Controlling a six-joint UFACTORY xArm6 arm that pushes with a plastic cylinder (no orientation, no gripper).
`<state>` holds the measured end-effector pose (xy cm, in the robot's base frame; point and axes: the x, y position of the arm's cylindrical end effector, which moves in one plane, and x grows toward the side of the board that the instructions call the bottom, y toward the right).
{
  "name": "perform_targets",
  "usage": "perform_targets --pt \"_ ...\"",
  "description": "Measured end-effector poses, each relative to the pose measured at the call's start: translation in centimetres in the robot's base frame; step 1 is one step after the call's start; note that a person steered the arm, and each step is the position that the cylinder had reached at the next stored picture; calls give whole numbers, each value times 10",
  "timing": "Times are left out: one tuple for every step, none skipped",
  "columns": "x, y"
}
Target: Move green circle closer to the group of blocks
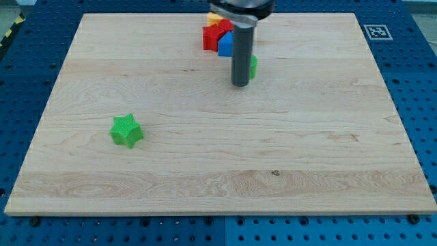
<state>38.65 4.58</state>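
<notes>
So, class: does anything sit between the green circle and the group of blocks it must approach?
Nothing visible does. The green circle peeks out at the right of my tip, just below the group: blue block, red block, yellow block. The rod hides part of the gap.

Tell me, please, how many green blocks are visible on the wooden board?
2: a green star-shaped block at the view's lower left, and a green block mostly hidden behind my tip. The rod may hide others.

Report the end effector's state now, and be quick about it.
No jaws to open or close: the end effector is a plain dark rod holding nothing. My tip sits on the wooden board, against the small green circle block, just below the block group.
</notes>
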Motion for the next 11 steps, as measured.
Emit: perform_targets --pt "-14 27" --pt "-27 44" --pt "-46 57" --pt "-43 66" --pt "-1 84" --pt "4 84" --pt "-6 78" --pt "-17 72" --pt "-17 59" --pt "-26 41" --pt "-49 34"
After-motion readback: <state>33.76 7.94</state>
